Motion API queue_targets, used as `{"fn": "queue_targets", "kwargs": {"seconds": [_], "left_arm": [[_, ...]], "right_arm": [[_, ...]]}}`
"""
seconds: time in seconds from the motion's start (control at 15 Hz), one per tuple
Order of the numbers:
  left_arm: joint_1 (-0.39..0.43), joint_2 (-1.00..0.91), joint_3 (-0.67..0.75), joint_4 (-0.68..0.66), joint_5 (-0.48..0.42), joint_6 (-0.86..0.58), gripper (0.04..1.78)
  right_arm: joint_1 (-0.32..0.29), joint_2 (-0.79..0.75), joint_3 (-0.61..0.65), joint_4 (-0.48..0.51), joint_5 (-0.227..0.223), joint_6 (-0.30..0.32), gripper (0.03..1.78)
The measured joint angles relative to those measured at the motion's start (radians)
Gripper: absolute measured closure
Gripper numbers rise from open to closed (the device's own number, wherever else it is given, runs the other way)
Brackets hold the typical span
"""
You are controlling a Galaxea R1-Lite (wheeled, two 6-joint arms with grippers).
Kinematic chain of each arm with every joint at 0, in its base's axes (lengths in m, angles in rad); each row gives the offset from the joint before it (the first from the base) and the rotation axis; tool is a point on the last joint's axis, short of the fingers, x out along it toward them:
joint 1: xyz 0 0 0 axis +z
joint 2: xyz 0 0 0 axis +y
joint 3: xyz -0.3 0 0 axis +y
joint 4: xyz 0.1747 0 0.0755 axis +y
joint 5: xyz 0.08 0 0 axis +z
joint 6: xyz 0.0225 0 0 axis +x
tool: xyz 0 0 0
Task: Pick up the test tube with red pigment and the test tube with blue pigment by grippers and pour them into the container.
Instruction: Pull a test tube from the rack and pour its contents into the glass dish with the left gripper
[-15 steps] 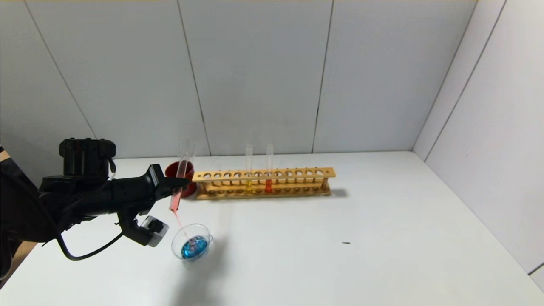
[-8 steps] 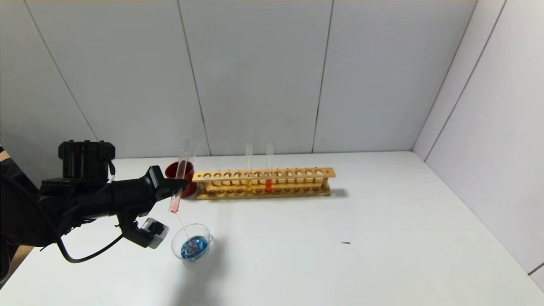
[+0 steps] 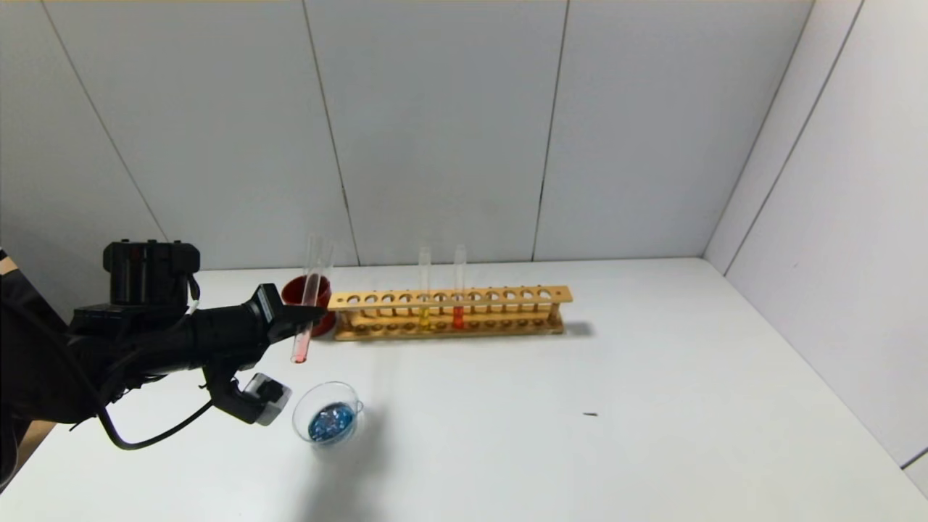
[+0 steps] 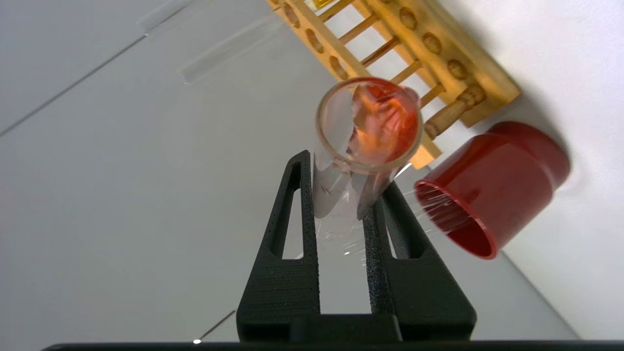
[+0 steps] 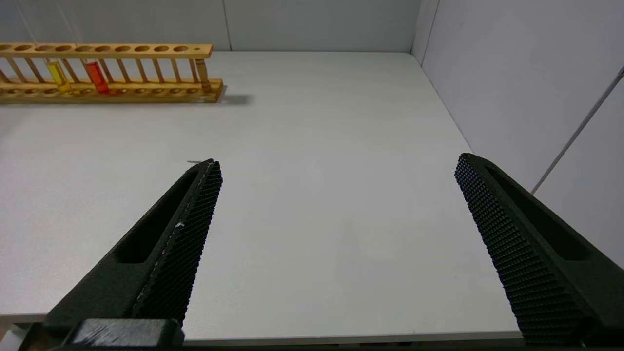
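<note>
I've got the bench (image 3: 580,435) wide open to the right of the wooden rack (image 3: 449,313), and my right tool (image 5: 336,170) sits parked well above the table at the near edge, spread wide with nothing in it. My left tool (image 3: 308,313) pinches the test tube with red pigment (image 3: 304,319) mouth-down, above and just behind the container (image 3: 328,420) with blue in it. I'd tip it upright slowly, minding the red cup (image 3: 304,291) and rack end close behind.
</note>
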Motion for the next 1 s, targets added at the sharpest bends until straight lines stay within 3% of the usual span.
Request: {"fn": "queue_targets", "kwargs": {"seconds": [1.0], "left_arm": [[-0.001, -0.052, 0.046, -0.055, 0.016, 0.069, 1.51]], "right_arm": [[0.000, 0.000, 0.000, 0.000, 0.000, 0.000, 0.06]]}}
